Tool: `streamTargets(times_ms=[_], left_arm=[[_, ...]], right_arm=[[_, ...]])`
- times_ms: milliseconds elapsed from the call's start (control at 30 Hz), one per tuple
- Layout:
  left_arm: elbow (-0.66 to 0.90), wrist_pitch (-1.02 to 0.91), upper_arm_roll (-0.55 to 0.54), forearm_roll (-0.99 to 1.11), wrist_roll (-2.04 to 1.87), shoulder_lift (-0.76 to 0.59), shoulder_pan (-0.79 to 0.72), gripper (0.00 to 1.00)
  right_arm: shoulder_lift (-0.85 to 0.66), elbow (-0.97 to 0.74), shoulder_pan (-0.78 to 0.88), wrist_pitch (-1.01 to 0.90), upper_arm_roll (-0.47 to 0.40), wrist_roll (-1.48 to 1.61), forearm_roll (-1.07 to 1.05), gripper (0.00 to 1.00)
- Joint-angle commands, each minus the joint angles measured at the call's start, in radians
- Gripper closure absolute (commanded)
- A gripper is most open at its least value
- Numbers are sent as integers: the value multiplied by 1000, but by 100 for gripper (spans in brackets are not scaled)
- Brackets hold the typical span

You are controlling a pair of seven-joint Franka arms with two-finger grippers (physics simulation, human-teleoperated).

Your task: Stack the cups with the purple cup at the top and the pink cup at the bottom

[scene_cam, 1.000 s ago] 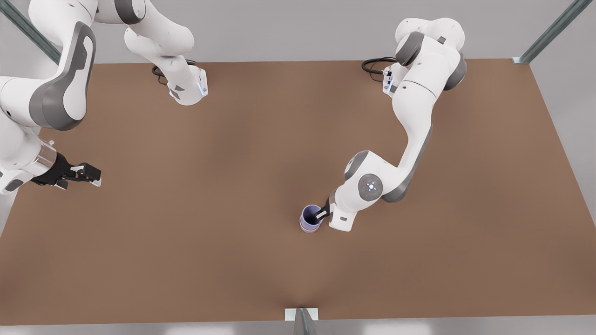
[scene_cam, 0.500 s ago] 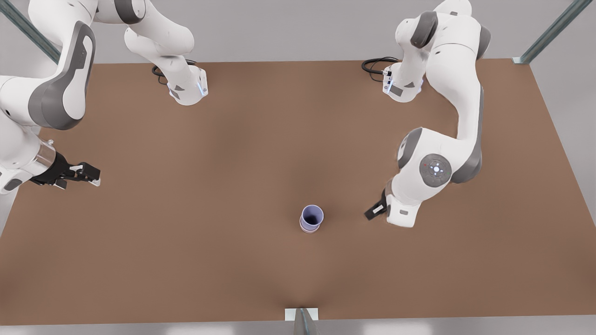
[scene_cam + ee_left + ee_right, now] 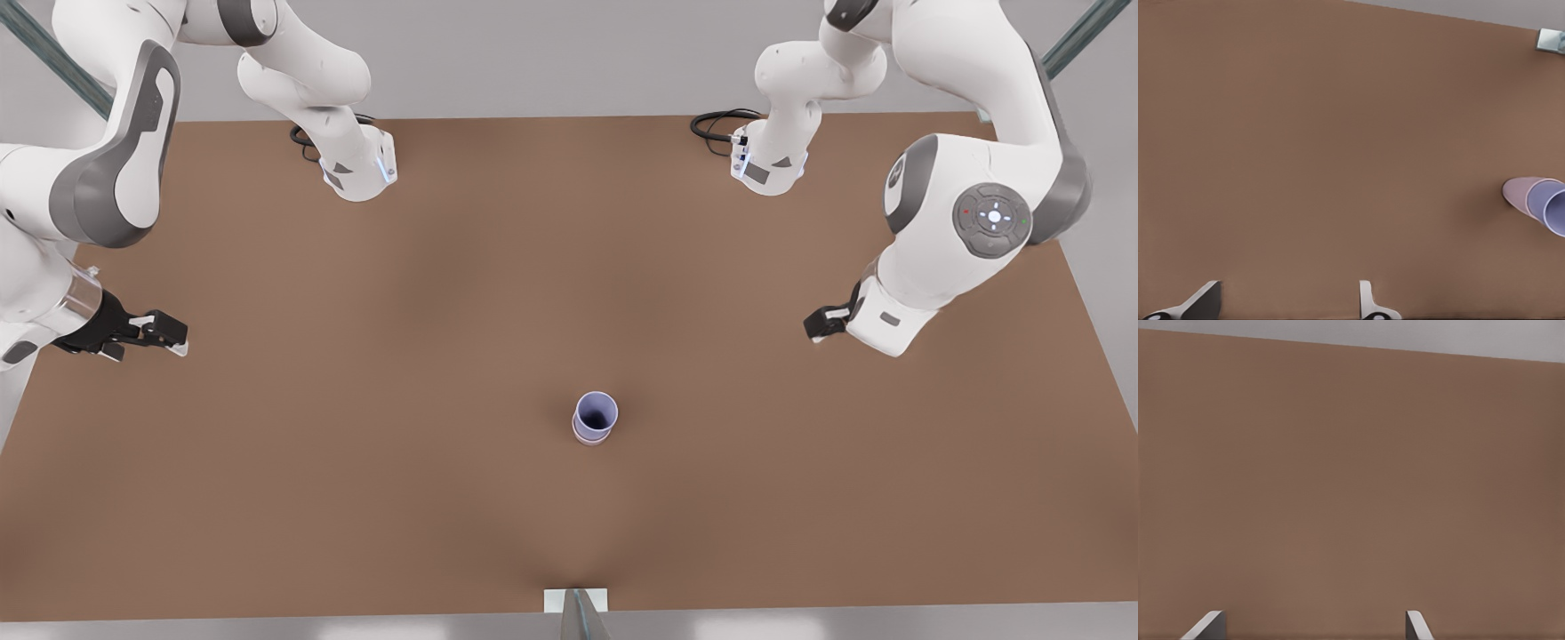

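Brown table (image 3: 444,293) is carrying the two cups, and the purple cup (image 3: 595,412) is sitting upright inside the pink cup (image 3: 587,437), so that in the front view the pink one is showing as no more than a pale band around the purple cup's base. In the left wrist view the purple cup (image 3: 1546,203) is nesting in the pink cup (image 3: 1519,195), its rim standing proud of the pink rim. The left gripper (image 3: 813,327) is hanging well apart from the purple cup, up and off to the front view's right of it, and touching neither cup; its fingers are standing apart with nothing between them (the left wrist view is showing this gripper (image 3: 1285,293) over bare table). The right gripper (image 3: 178,336) is waiting far from the purple cup on the front view's left, near the table's edge, and its fingers are spread wide in the right wrist view (image 3: 1313,620), holding nothing. A small metal bracket (image 3: 576,600) is sitting at the table edge nearest the purple cup.
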State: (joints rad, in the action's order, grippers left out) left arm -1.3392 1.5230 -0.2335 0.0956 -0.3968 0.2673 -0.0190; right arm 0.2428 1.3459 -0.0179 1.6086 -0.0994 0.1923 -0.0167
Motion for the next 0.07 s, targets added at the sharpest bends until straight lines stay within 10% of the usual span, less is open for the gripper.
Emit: streamTargets(times_ms=[0, 33], left_arm=[[-29, 48, -6, 15, 432, -17, 5, 0], [-29, 48, -6, 15, 431, -17, 5, 0]], right_arm=[[-2, -1, -1, -1, 1, 1, 1, 0], [-2, -1, 1, -1, 0, 1, 1, 0]])
